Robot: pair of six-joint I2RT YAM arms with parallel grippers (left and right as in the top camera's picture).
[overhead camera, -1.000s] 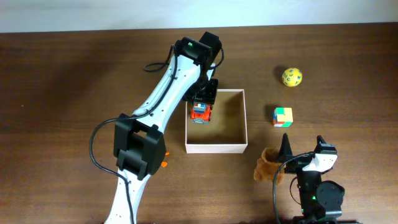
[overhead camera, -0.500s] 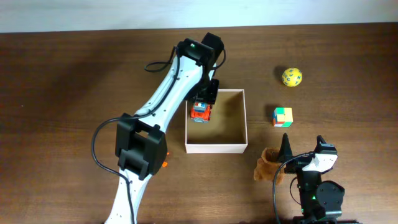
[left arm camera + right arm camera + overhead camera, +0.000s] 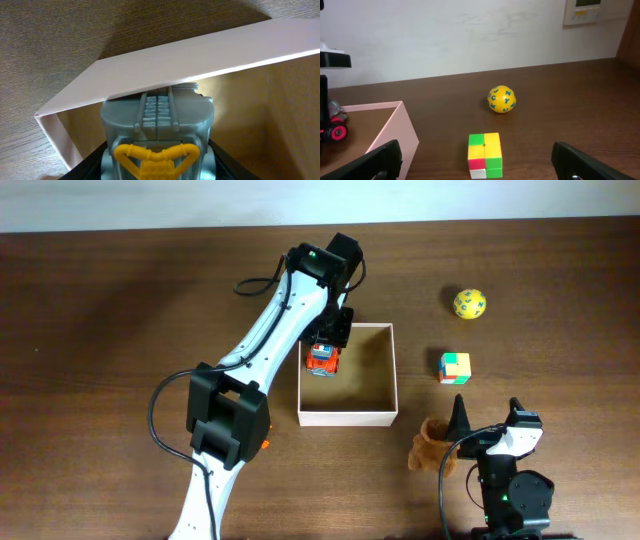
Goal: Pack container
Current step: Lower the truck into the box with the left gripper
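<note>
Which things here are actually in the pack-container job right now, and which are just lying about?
In the job: container; toy vehicle, gripped by the left gripper at the container's corner.

Lying about: yellow ball; colour cube; brown plush beside the open, idle right gripper. All are on the table and untouched, and are probably later items to pack.

A: Setting reads as a robotics lab or test room, not a home
B: Grounds?
A: Two cabled robot arms, both black and white [image 3: 270, 335], at a dark wood-grain table [image 3: 100, 330]. On it, spaced apart: the container [image 3: 348, 417], a yellow ball [image 3: 469, 303], a colour cube [image 3: 455, 367]
B: Surroundings?
A: Plain white wall [image 3: 445, 35] behind the table, with a pale wall-mounted control panel [image 3: 584, 11] at upper right. A wooden edge stands beside it; door or frame, cannot tell
</note>
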